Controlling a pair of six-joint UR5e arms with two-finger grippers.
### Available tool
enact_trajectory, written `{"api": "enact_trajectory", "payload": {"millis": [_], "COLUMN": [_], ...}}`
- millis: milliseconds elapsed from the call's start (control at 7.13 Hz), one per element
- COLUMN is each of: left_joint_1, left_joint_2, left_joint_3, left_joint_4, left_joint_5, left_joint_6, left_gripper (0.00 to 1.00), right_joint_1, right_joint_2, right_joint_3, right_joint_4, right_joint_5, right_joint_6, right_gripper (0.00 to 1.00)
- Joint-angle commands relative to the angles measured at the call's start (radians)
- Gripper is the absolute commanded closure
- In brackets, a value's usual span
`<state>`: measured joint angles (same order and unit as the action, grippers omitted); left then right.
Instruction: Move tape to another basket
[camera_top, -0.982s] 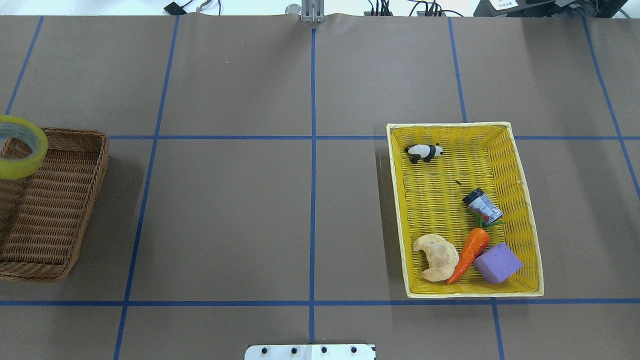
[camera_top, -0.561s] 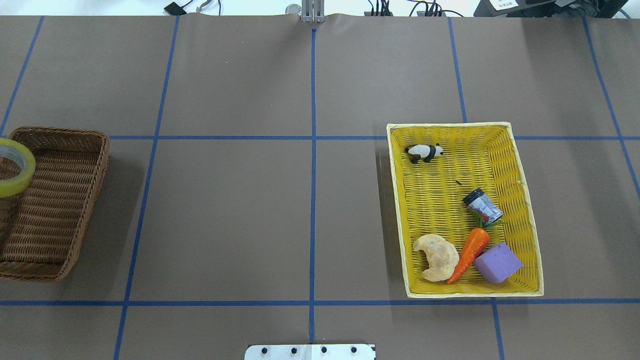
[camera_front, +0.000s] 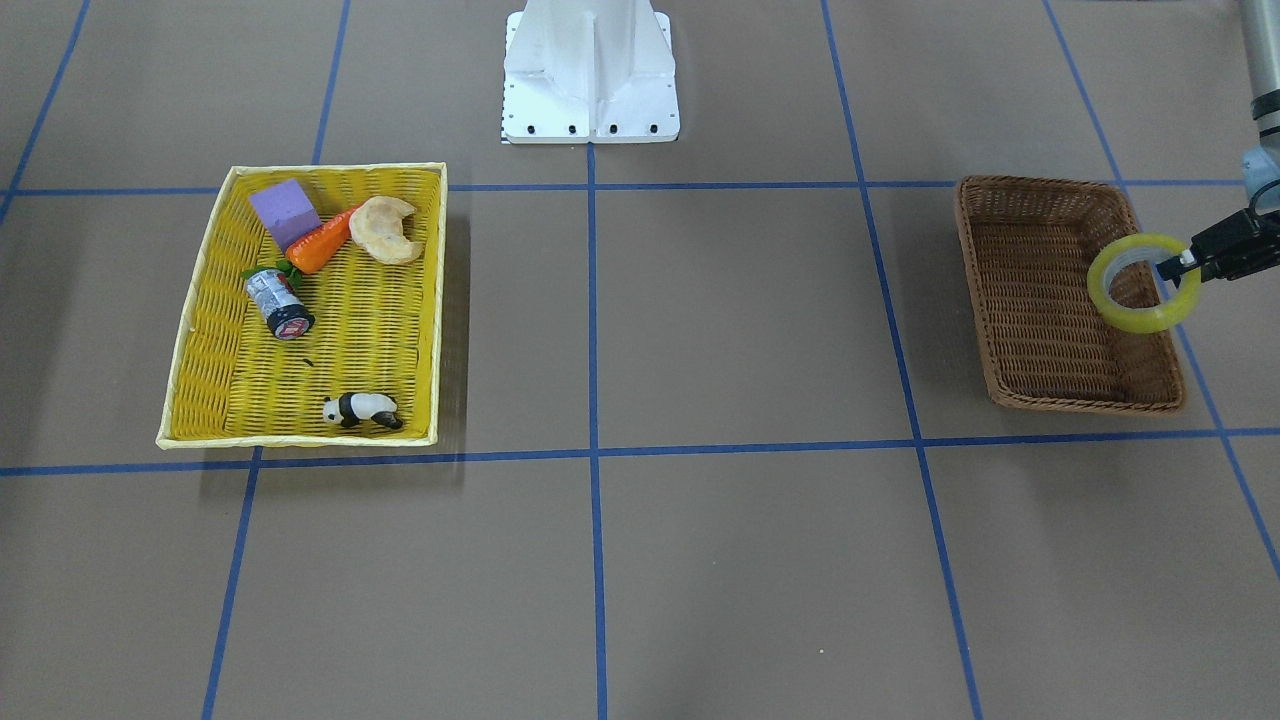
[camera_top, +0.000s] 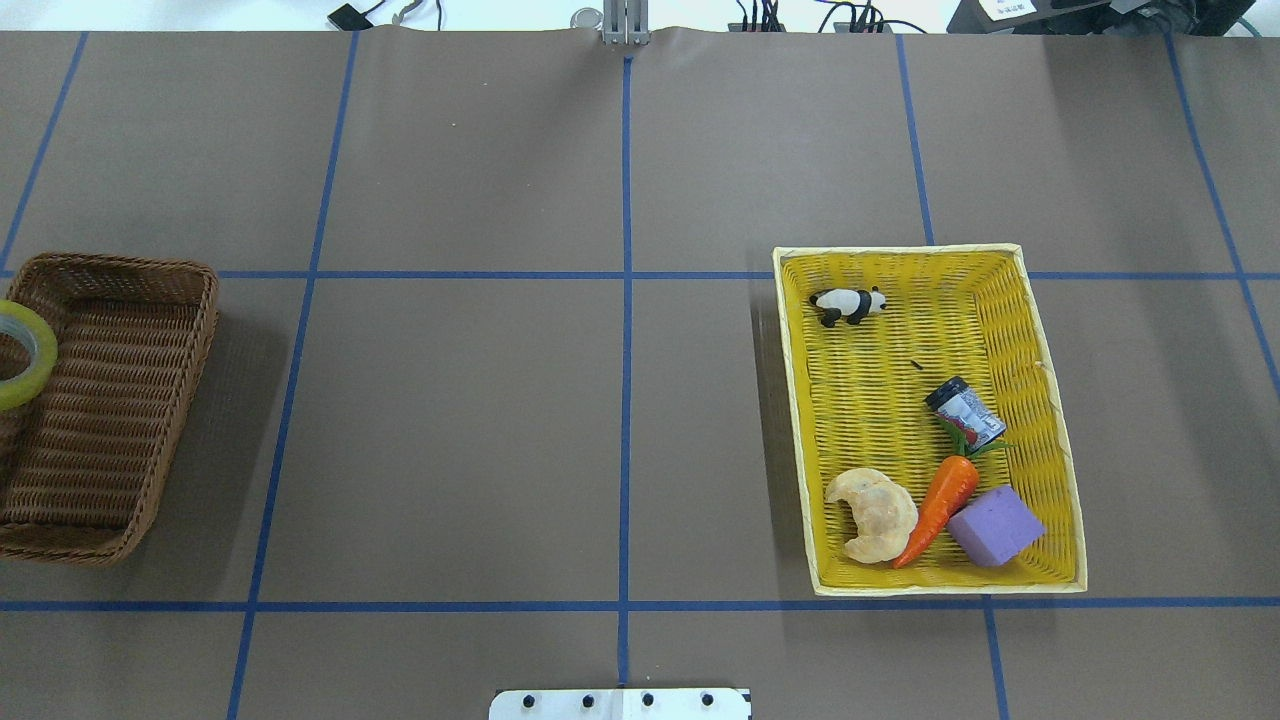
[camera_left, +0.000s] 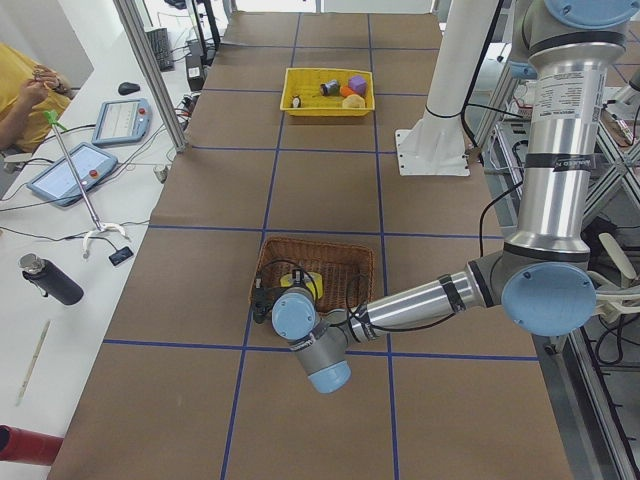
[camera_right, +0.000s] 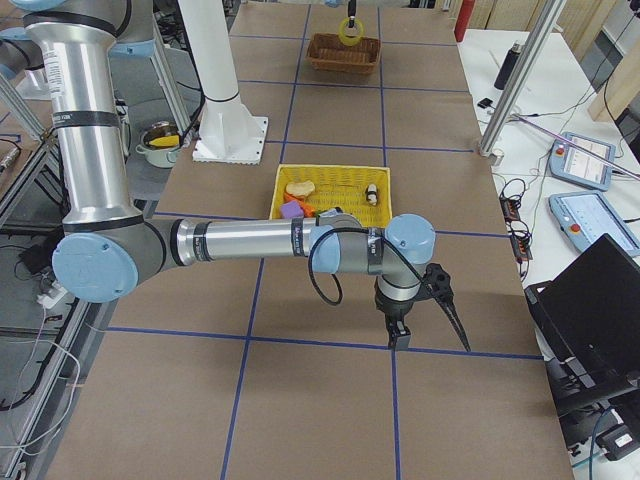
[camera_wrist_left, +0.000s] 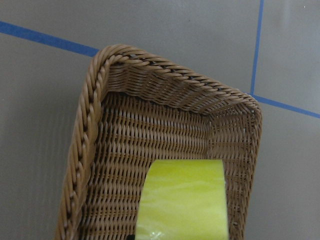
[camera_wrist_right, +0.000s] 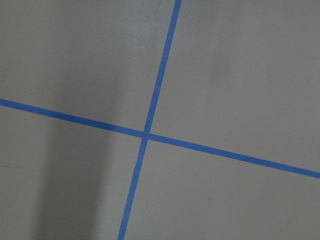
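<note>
The tape, a yellow-green roll, hangs on edge over the brown wicker basket, near its outer long side. My left gripper is shut on the roll's wall. In the overhead view only part of the tape shows at the left edge, over the basket. The left wrist view shows the tape above the basket's floor, close to a long side wall. My right gripper shows only in the exterior right view, low over bare table; I cannot tell whether it is open or shut.
A yellow woven tray on the right of the overhead view holds a toy panda, a small grey can, a carrot, a croissant and a purple block. The robot's white base stands at mid table edge.
The tape has moved left, toward the overhead view's edge, and looks smaller, so it has gone down toward the basket. The things in the yellow tray have not moved.
</note>
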<state>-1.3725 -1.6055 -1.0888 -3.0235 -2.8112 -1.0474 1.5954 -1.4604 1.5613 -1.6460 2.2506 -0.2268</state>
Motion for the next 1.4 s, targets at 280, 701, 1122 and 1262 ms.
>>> {"api": "enact_trajectory", "payload": {"millis": [280,701,1122,1262], "left_joint_1": [0.001,0.001,-0.01,-0.013], "left_joint_2": [-0.001,-0.026,-0.079,-0.077], "left_joint_3": [0.03,-0.003,-0.057,-0.094], "left_joint_4": [-0.074,-0.068,-0.071,-0.072], "left_joint_5": [0.055,0.05,0.134,0.242], "left_joint_6": [0.007,-0.008,0.0,0.016], "left_gripper": [0.01,0.01,0.01,0.01], "right_joint_1": [0.0,0.0,0.0,0.0], "right_joint_2": [0.0,0.0,-0.002,-0.005], "right_joint_3": [0.003,0.002,0.003,0.003], "right_joint_4": [0.0,-0.002,-0.002,0.0], "right_joint_5": [0.0,0.0,0.0,0.0], "right_joint_6": [0.004,0.006,0.006,0.006], "right_gripper": [0.0,0.0,0.0,0.0]}}
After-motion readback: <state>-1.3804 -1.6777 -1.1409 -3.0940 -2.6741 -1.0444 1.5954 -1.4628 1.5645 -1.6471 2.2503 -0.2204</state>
